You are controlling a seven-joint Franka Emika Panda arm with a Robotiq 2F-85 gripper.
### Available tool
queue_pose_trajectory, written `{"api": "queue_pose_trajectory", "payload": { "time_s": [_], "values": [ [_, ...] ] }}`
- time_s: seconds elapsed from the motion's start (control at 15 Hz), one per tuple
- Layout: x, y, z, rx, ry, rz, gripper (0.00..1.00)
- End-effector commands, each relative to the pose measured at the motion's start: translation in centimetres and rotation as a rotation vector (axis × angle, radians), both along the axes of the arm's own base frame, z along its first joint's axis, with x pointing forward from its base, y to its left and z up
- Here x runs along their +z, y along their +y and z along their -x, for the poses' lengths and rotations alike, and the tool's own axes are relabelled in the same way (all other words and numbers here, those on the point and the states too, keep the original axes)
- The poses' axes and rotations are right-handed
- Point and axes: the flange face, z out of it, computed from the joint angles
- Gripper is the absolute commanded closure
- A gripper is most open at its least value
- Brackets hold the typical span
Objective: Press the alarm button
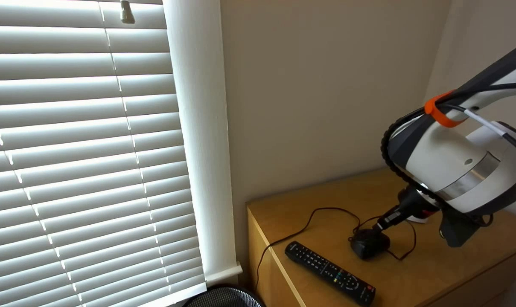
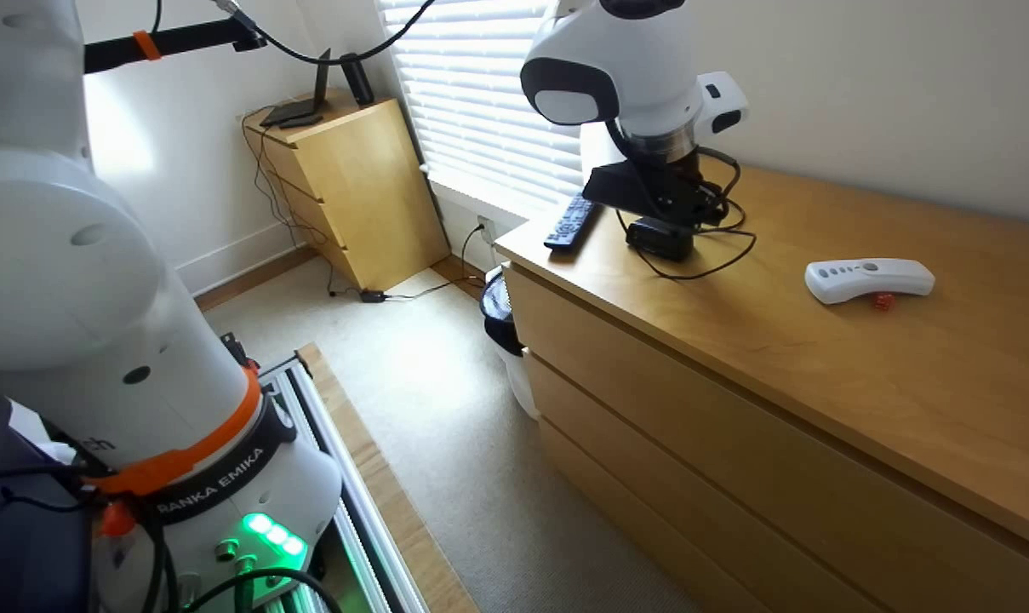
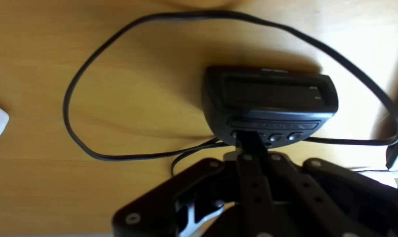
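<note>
You had the black, slim-fingered gripper [image 3: 251, 138] clenched on nothing, likely as a prod, its tips over the front keys [image 3: 277, 137] of the black, rounded plastic alarm clock [image 3: 271, 105], right of centre in the wrist view. Whether a key was down, you couldn't tell. The thin black cord [image 3: 202, 14] looped slackly around it on the pale wooden chest of drawers, probably sparing it any tug. Its lettering was blurred, and that on the long black plastic remote control [image 1: 330, 273], lower right in an exterior view, too small. The white robot base [image 2: 216, 519], lower left in an exterior view, showed "RANKA EMIKA".
</note>
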Motion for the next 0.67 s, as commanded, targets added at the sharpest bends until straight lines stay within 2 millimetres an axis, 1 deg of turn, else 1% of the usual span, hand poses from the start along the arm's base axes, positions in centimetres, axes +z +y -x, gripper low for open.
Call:
{"api": "queue_pose_trajectory", "payload": {
  "time_s": [0.0, 0.6],
  "values": [
    [-0.30, -0.03, -0.51, -0.007, -0.010, -0.038, 1.00],
    [-0.83, 0.46, -1.02, -0.043, -0.020, -0.064, 1.00]
  ]
}}
